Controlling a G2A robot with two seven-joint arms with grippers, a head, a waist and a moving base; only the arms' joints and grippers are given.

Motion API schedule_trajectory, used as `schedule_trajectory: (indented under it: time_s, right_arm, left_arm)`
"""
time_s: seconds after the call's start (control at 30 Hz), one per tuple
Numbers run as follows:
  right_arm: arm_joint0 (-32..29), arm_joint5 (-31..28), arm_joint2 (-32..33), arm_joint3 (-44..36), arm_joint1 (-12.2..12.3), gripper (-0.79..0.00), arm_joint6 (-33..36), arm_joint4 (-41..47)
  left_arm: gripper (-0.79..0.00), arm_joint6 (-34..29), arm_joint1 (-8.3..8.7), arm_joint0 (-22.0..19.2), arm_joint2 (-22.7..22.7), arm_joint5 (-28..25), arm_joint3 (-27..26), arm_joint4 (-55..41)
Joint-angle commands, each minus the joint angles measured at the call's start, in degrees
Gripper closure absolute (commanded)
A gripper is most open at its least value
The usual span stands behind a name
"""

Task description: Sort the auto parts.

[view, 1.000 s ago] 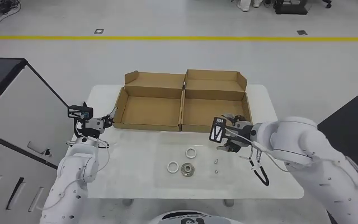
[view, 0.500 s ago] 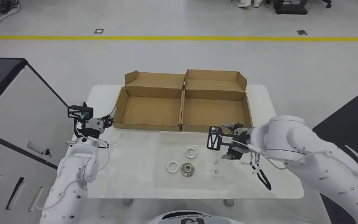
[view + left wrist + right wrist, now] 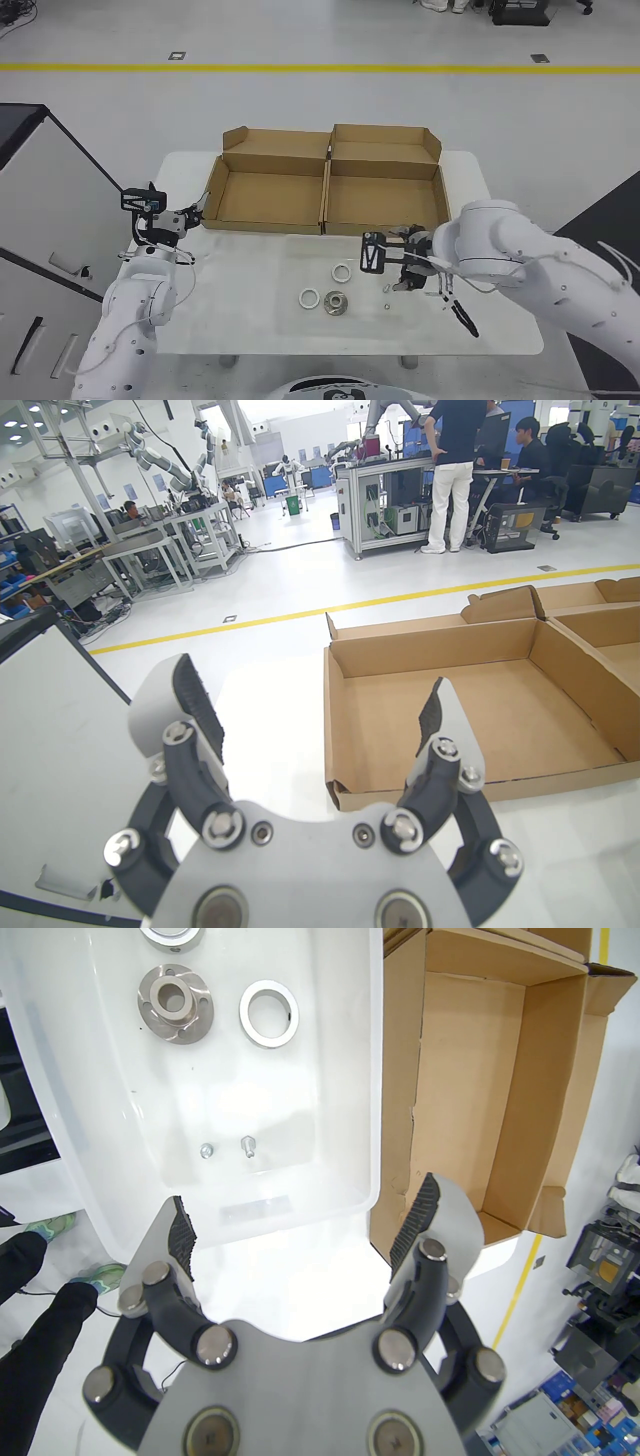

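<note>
You have the right gripper (image 3: 305, 1198), fingers spread, above the end of the clear tray (image 3: 372, 1078) nearest the two small bolts (image 3: 247, 1146), with the flange (image 3: 175, 1003) and two rings (image 3: 269, 1014) farther along inside that tray, while the left gripper (image 3: 312, 672), fingers likewise spread, hangs over the worktop (image 3: 220, 290) well apart from it.

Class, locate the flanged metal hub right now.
Top view: the flanged hub lies centre-front on the table, one ring beside it, another ring behind.
</note>
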Motion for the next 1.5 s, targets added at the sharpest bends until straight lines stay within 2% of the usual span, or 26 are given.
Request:
schedule_trajectory:
  time_s: [0.0,0.33,1.47]
  right_arm:
    - [0.8,0.1,-1.4,0.4,-0.3,-0.785,0.1,0.5]
    - [2.9,0.5,-6.4,3.5,-2.2,-0.785,0.5,1.3]
    - [5.6,1.0,-14.1,12.0,-6.9,-0.785,0.9,-1.9]
  left_arm:
    - [-0.785,0.0,0.00,0.0,0.0,0.0,0.0,0.0]
    - [-0.785,0.0,0.00,0.0,0.0,0.0,0.0,0.0]
    - [-0.785,0.0,0.00,0.0,0.0,0.0,0.0,0.0]
